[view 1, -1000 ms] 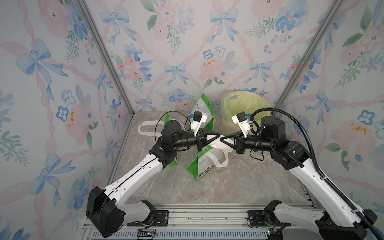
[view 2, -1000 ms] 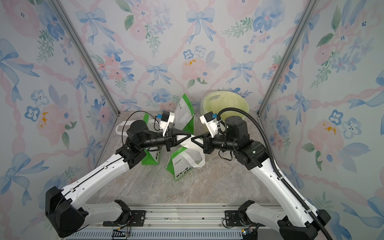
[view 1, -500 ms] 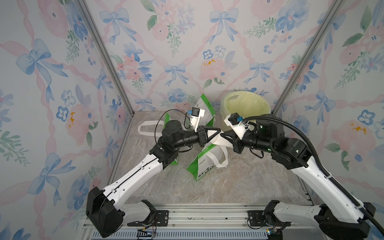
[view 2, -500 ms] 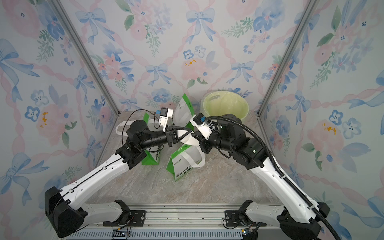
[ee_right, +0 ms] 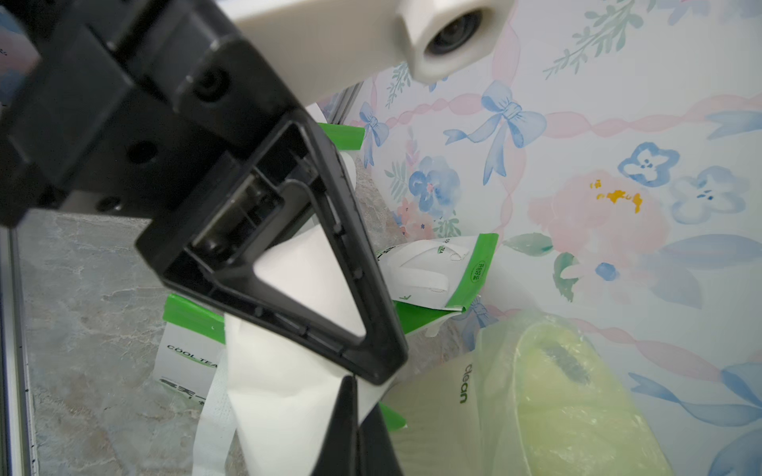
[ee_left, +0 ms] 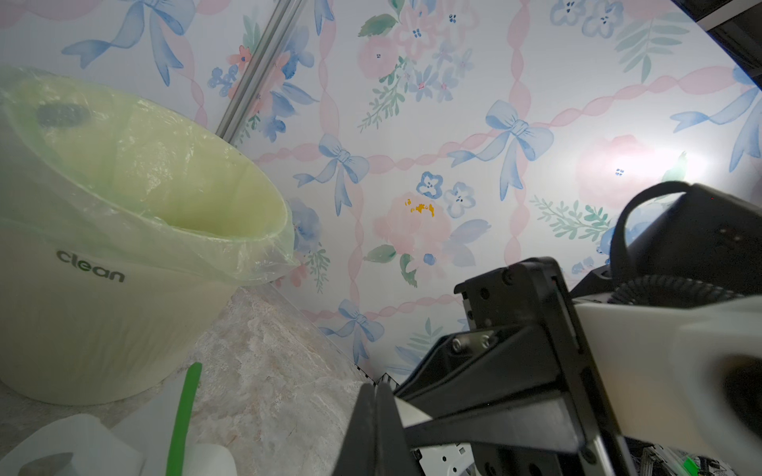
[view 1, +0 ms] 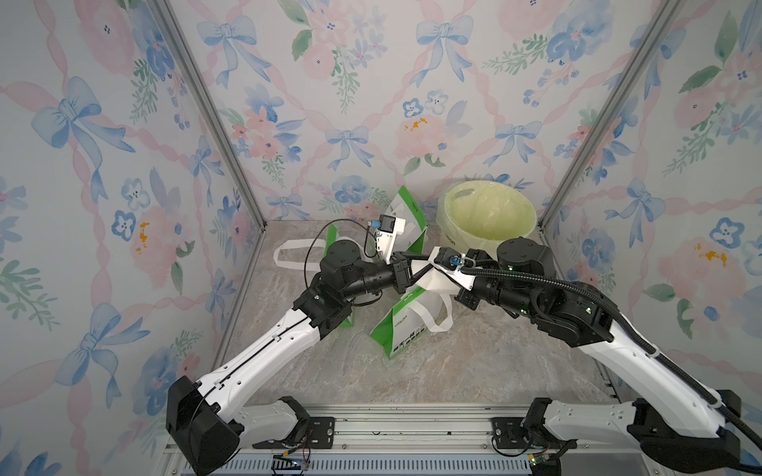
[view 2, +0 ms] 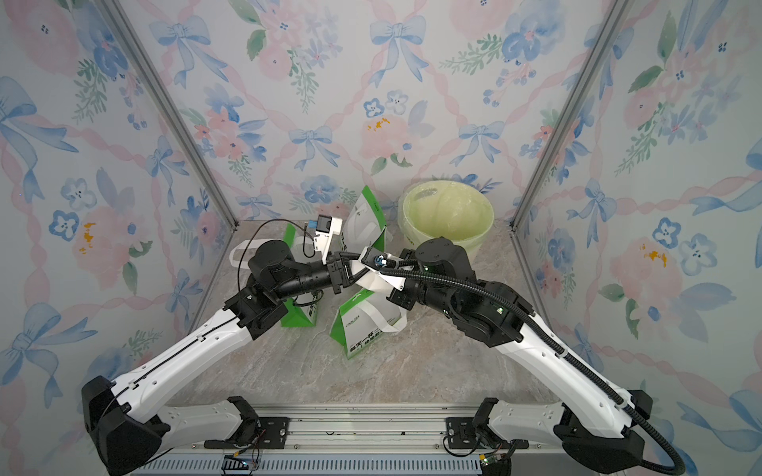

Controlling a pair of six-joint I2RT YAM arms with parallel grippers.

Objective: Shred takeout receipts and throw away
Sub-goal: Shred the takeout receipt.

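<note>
one plain white, thin paper takeout receipt hangs in the air between the two arms, lifted clear of the table. the left end effector has its black fingers pressed together on the slip. the right end effector is pinched on the same slip just beside it, so the two tips almost meet, with only a short bit of paper showing between them. in the right wrist view the loose part of the receipt droops below the grip, curled and creased. whether it has a tear cannot be told.

directly beneath the two end effectors a green-and-white paper bag with white loop handles lies on its side. a second green-and-white bag stands upright beyond the end effectors, toward the back wall. a third green-and-white bag stands under the left arm's wrist, mostly hidden by it.

behind the right end effector, near it but apart, sits a pale yellow-green round plastic bin with a translucent green liner and the word "clean" printed on its side. all of this rests on a grey-beige marble-pattern table, enclosed by walls papered with blue bows and pink flowers.
</note>
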